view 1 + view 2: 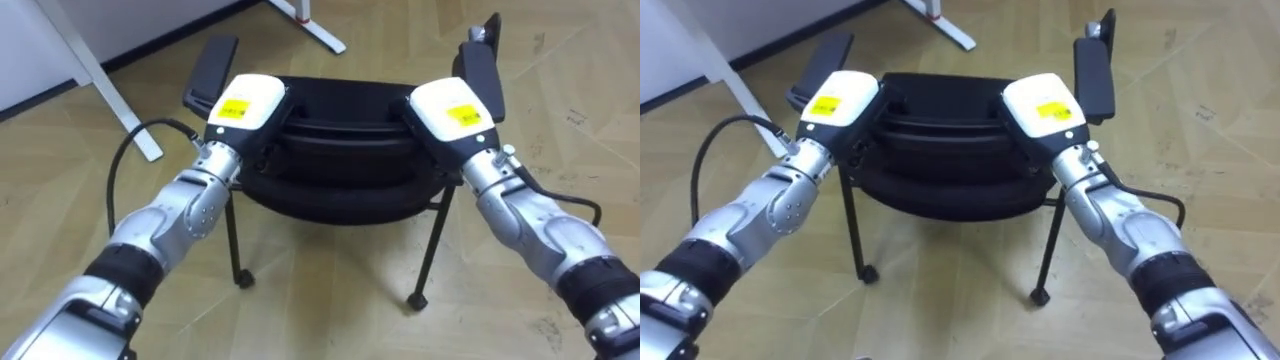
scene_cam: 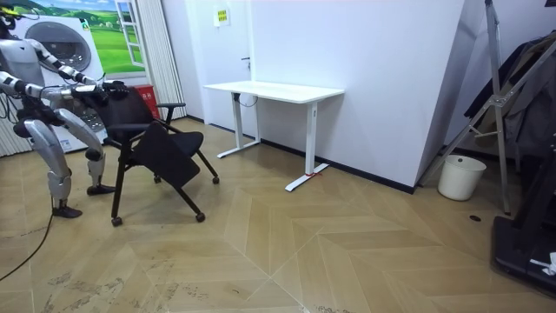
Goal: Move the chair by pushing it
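The left hand, seen from its back, is laid on the left end of the top edge of the backrest of a black chair with thin metal legs on castors. Its fingers are hidden beyond that edge, so whether they are spread or curled cannot be told. The right hand is laid likewise on the right end, fingers hidden too. In the room view the chair is seen on the wood-patterned floor just before the robot at that view's left, well apart from a white rectangular desk by the wall.
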